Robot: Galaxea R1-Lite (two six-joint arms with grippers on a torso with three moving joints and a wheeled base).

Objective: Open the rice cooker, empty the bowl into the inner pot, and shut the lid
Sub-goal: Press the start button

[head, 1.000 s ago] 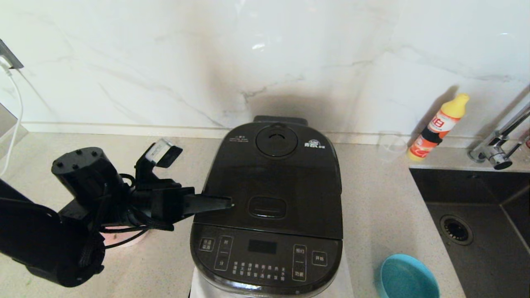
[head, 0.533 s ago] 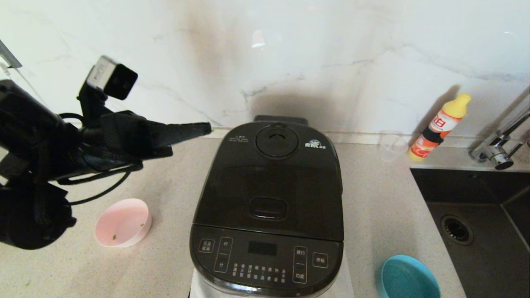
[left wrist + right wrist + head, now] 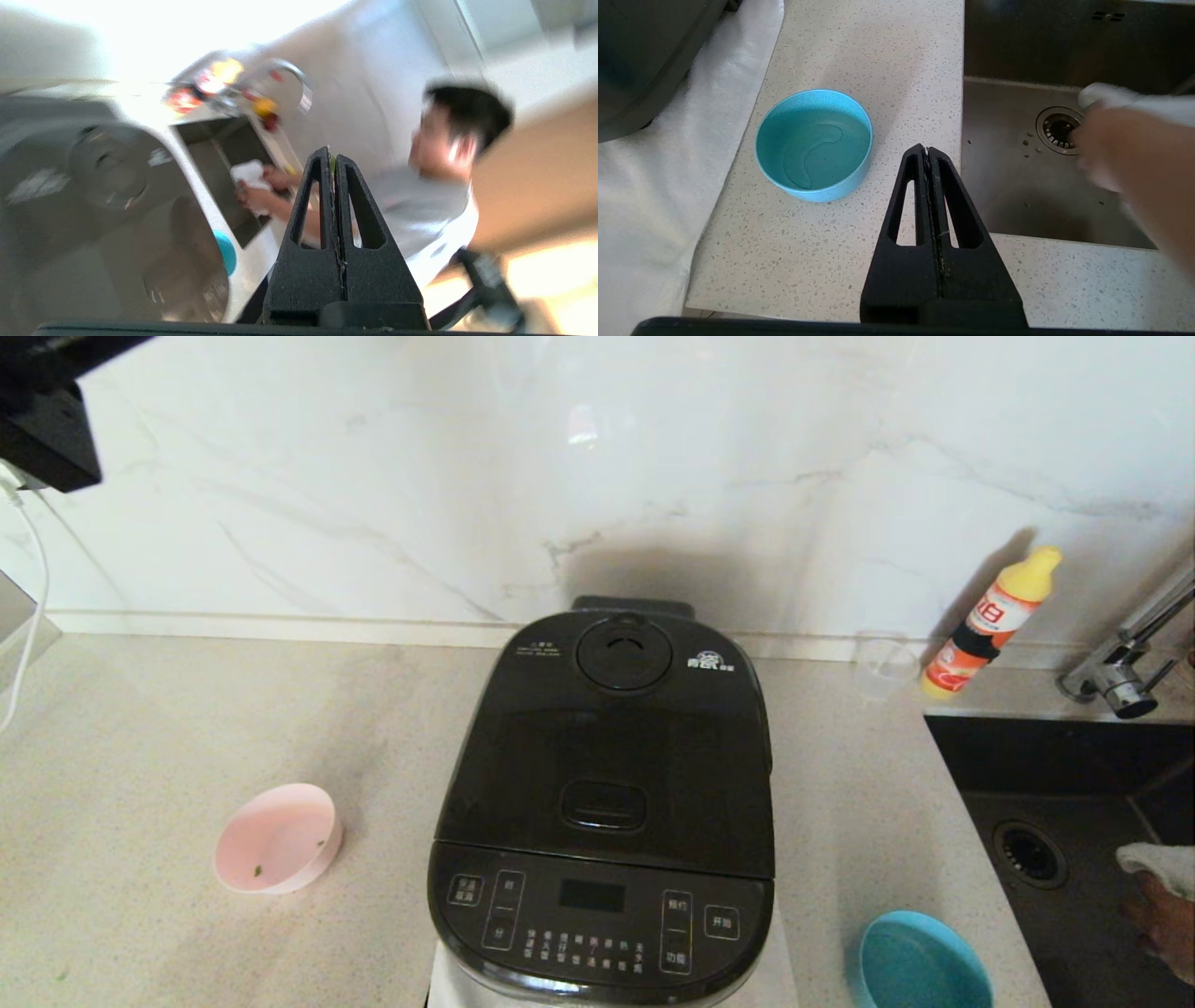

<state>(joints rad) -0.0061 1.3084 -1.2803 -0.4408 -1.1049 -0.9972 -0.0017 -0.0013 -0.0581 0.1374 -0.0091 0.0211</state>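
The black rice cooker [image 3: 607,896] stands at the middle of the counter with its lid [image 3: 607,747] down, so the inner pot is hidden. To its left sits a pink bowl [image 3: 275,840] holding only a few green specks. A blue bowl [image 3: 920,966], holding water, stands at the front right. My left gripper [image 3: 332,151] is shut, raised high at the far left, with only a black part of that arm [image 3: 47,420] showing in the head view's top corner. My right gripper [image 3: 927,149] is shut and hangs over the counter between the blue bowl [image 3: 813,144] and the sink.
A sink [image 3: 1074,784] lies at the right, with a person's hand [image 3: 1162,905] and a white cloth in it. An orange bottle [image 3: 990,621], a clear cup [image 3: 882,665] and a tap [image 3: 1125,663] stand at the back right. White padding [image 3: 644,186] lies under the cooker.
My left arm has swung up and to the left, away from the lid and nearly out of the head view, uncovering the pink bowl. A hand with a cloth has entered the sink.
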